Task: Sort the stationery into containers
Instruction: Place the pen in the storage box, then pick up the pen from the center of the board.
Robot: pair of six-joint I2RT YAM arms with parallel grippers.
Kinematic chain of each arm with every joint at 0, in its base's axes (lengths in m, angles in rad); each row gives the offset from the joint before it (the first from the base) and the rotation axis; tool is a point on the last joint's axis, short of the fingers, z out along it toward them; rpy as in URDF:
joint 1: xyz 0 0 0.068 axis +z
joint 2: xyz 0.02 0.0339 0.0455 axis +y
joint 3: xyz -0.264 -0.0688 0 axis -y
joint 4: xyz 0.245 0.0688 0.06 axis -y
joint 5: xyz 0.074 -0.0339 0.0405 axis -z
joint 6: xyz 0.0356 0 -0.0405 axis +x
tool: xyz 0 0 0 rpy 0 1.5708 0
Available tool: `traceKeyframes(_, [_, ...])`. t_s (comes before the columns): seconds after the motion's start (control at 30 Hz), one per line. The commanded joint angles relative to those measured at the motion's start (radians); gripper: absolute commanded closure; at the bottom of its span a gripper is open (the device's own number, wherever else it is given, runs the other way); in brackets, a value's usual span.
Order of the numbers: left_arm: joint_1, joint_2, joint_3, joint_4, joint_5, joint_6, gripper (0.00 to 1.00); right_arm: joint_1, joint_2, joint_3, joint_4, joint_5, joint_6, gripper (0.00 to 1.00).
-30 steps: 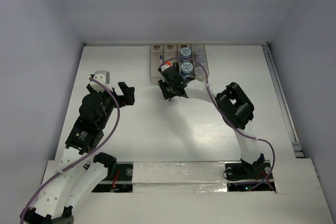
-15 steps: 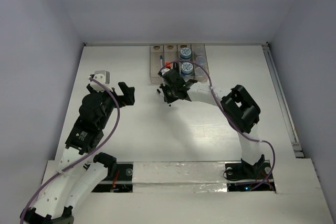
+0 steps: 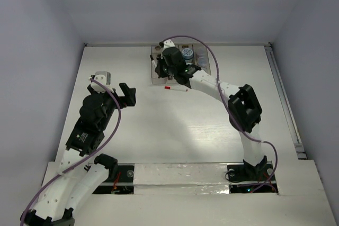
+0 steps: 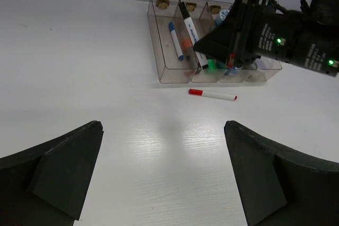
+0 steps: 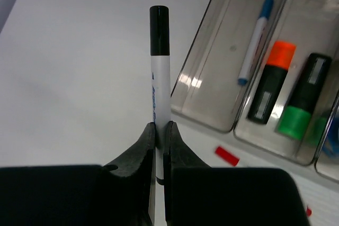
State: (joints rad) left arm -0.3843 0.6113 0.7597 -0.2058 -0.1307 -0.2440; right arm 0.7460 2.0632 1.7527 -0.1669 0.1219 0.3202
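A red-capped pen lies on the white counter just before the tray. The tray's leftmost compartment holds the blue-capped pen, the next one the orange highlighter and green highlighter. The right arm stretches to the tray, its end effector pinching the black-capped pen. The left end effector hangs wide, well apart.

Clear glossy plastic tray; table perhaps smooth laminate.
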Motion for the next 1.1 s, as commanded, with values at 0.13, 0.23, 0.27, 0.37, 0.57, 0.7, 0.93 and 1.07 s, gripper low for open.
traceKeyframes(0.13, [0.005,-0.007,-0.003,0.051,0.014,0.011,0.01,-0.065,0.192,0.292,0.0,0.078,0.083,0.83])
traceKeyframes(0.23, [0.005,-0.008,-0.003,0.051,0.013,0.011,0.01,-0.065,0.236,0.352,-0.054,0.064,0.066,0.56])
traceKeyframes(0.27, [0.005,-0.008,-0.003,0.051,0.013,0.011,0.01,-0.065,0.226,0.337,-0.049,0.065,0.062,0.49])
traceKeyframes(0.37, [0.005,-0.008,-0.003,0.051,0.011,0.009,0.01,-0.065,0.149,0.233,0.004,0.067,0.019,0.38])
traceKeyframes(0.57, [0.005,-0.007,-0.003,0.052,0.013,0.011,0.01,-0.076,-0.047,-0.076,0.133,-0.06,-0.26,0.45])
traceKeyframes(0.7, [0.005,-0.008,-0.003,0.054,0.019,0.011,0.01,-0.149,-0.138,-0.289,0.127,-0.186,-0.357,0.48])
traceKeyframes(0.93, [0.005,-0.004,-0.003,0.054,0.026,0.011,0.01,-0.206,-0.212,-0.513,0.185,-0.288,-0.417,0.36])
traceKeyframes(1.07, [0.005,-0.002,-0.003,0.054,0.028,0.011,0.01,-0.206,-0.176,-0.516,0.202,-0.291,-0.426,0.34])
